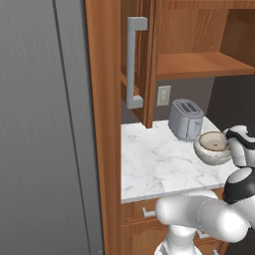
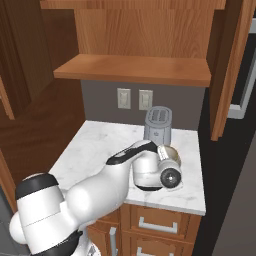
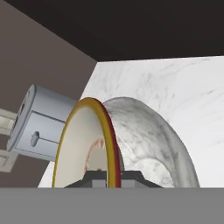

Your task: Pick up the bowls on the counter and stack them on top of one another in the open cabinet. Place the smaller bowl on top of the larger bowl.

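While bent low, tool (image 3: pixel 113 178) clamps bowl (image 3: pixel 131 140) rim

A smooth white marble countertop (image 1: pixel 149 159) veined in grey sits over brown wooden drawers (image 2: pixel 165 225) with grey metal-look bar handles. The bowl (image 1: pixel 214 147) shows a matt cream interior, a tan-brown rim and a red outside. Beside it, the toaster (image 1: pixel 186 119) has a brushed grey metallic finish. The open cabinet (image 2: pixel 135 70) is reddish-brown grained wood with a plank shelf, its door carrying a long grey bar handle (image 1: pixel 133 62). A tall grey panel (image 1: pixel 45 124) looks matt and faintly streaked.
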Motion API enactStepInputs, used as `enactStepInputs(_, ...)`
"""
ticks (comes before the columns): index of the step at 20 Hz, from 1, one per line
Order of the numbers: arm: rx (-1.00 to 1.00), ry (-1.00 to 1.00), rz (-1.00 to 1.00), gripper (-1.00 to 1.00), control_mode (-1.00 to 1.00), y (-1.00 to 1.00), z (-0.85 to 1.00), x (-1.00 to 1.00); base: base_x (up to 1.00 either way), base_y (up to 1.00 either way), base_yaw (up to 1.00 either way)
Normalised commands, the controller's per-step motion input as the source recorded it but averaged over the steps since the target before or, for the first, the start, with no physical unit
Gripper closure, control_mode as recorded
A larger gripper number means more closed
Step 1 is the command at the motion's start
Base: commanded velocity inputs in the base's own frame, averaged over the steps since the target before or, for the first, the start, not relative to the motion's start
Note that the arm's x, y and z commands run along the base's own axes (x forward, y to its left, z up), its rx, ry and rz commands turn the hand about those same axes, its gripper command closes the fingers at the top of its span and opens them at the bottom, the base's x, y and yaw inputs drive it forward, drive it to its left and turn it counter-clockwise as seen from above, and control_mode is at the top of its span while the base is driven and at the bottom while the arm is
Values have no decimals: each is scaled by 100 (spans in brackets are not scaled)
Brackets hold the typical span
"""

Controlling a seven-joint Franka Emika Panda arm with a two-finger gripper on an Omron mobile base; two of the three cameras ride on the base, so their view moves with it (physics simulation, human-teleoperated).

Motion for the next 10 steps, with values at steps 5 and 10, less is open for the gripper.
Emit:
enactStepInputs(5,0,0,0,-100,-100,1,0,3,0,0,0)
enactStepInputs(10,1,0,-2,-100,-100,0,15,3,0,0,0)
